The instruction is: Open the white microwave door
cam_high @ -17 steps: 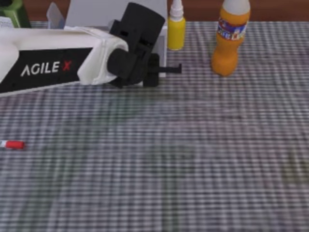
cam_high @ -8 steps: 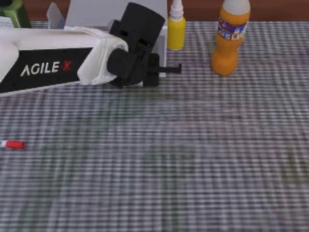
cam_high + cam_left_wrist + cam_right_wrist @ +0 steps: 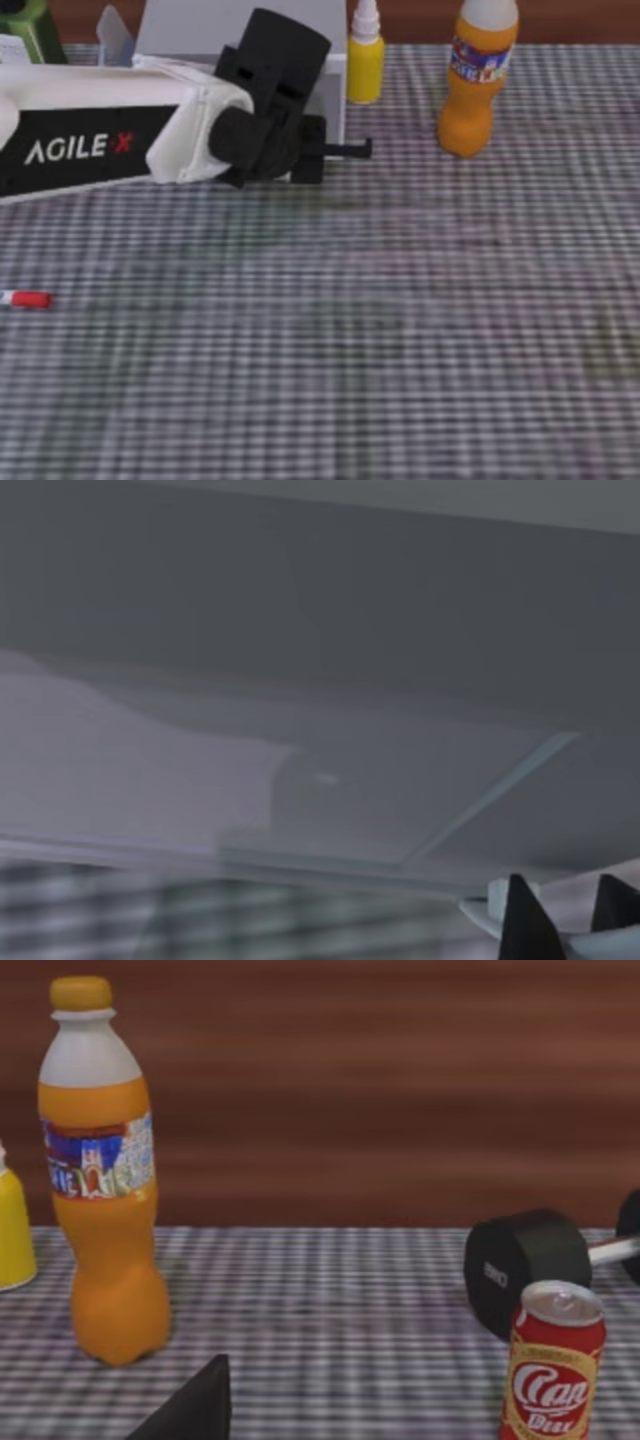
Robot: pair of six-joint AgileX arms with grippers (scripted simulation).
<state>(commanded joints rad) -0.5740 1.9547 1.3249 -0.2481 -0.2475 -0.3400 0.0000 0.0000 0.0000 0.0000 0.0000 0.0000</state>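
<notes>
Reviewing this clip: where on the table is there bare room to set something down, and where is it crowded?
Bare cloth fills the near and middle table, bordered only by the red marker at the left edge. The far edge is crowded: white microwave with the left hand at it, yellow bottle, orange bottle.

Even, soft light; faint shadow under the left arm [image 3: 110, 135]; dim, hazy grey left wrist view.

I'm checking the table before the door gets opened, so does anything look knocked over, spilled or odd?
Nothing stands out. The orange bottle and yellow bottle stand upright beside the microwave, and the can is upright too. A small red and white item lies flat near the left edge. The left pincer is at the microwave's front.
</notes>
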